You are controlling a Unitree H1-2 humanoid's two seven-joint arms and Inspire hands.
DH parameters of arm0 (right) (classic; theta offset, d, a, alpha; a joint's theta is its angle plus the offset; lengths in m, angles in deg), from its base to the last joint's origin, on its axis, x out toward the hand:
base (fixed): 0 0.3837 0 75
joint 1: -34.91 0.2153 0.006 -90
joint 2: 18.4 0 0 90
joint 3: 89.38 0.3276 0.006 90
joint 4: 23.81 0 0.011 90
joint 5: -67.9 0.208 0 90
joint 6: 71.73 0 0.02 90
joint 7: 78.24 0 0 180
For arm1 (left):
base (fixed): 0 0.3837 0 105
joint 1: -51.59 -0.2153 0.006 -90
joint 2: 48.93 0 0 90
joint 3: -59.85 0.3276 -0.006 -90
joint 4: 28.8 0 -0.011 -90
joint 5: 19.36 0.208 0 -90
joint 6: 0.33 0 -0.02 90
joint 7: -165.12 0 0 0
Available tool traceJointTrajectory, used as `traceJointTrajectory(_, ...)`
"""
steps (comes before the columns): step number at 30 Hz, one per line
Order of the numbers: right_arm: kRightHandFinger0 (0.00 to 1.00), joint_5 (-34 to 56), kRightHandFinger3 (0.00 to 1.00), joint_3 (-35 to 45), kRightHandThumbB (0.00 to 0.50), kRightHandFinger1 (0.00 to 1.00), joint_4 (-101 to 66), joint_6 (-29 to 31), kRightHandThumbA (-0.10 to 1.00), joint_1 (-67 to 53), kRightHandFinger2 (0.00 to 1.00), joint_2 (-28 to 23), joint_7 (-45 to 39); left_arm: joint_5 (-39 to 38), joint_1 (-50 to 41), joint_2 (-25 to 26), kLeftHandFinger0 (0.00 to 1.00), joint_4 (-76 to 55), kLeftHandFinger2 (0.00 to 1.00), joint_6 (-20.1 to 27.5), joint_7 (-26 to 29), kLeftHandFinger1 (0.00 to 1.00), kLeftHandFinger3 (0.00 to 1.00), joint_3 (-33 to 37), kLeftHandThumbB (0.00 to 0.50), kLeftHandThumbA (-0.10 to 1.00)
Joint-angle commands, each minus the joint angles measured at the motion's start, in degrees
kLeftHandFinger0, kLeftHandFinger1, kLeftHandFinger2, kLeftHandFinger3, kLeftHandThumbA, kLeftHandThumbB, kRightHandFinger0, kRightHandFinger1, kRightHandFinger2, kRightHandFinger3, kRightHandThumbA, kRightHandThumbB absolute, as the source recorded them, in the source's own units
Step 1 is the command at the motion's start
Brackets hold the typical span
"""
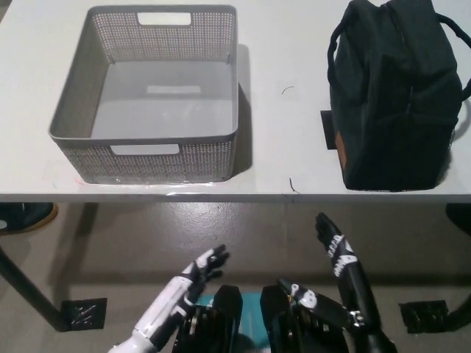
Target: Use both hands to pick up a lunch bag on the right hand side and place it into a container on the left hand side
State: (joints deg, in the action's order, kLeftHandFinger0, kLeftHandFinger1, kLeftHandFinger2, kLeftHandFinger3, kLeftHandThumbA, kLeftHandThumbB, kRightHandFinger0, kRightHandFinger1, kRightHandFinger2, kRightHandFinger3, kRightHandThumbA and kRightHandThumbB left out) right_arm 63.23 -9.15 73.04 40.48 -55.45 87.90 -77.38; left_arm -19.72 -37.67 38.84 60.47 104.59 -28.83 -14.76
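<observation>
The left hand (197, 278) is white, released, with fingers spread, holding nothing. It is positioned below the near edge of the surface (283, 132), over the floor, nearer than the basket. The right hand (335, 246) is black, also released with fingers extended, holding nothing. It is positioned below the same edge, nearer than the lunch bag and apart from it.

The lunch bag (394, 95) is black, with carrying handles. It rests on the surface, to the right of the basket and well apart from it. The basket (158, 158) is grey, perforated, with handle cut-outs, and stands upright on the surface.
</observation>
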Motion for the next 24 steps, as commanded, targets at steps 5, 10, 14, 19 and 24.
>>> traceJointTrajectory(5,1.0,5.0,1.0,-0.2,0.32,1.0,-16.4,-0.2,1.0,-5.1,1.0,-5.5,-4.6,1.6,3.8,0.3,1.0,-10.4,1.0,-1.8,-6.2,1.0,1.0,5.8,0.27,1.0)
traceJointTrajectory(10,1.0,6.9,1.0,0.6,0.402,1.0,-23.6,-4.1,1.0,-6.2,1.0,-8.1,-5.3,2.9,6.7,-1.7,1.0,-13.3,1.0,-4.0,-6.3,1.0,1.0,7.7,0.299,1.0)
traceJointTrajectory(14,1.0,8.6,1.0,2.7,0.321,1.0,-28.4,-4.4,1.0,-5.9,1.0,-10.3,-5.1,2.8,10.2,-3.2,1.0,-15.1,1.0,-7.0,-6.6,1.0,1.0,7.9,0.317,1.0)
traceJointTrajectory(19,1.0,10.8,1.0,8.9,0.382,1.0,-31.2,-5.4,1.0,-3.7,1.0,-11.8,-2.7,3.3,16.0,-6.2,1.0,-15.5,1.0,-7.7,-5.3,1.0,1.0,6.6,0.319,1.0)
traceJointTrajectory(24,1.0,14.8,1.0,14.4,0.437,1.0,-31.7,-8.8,1.0,-0.3,1.0,-15.1,-2.7,2.6,21.6,-9.7,1.0,-14.2,1.0,-10.2,-3.7,1.0,1.0,4.5,0.353,1.0)
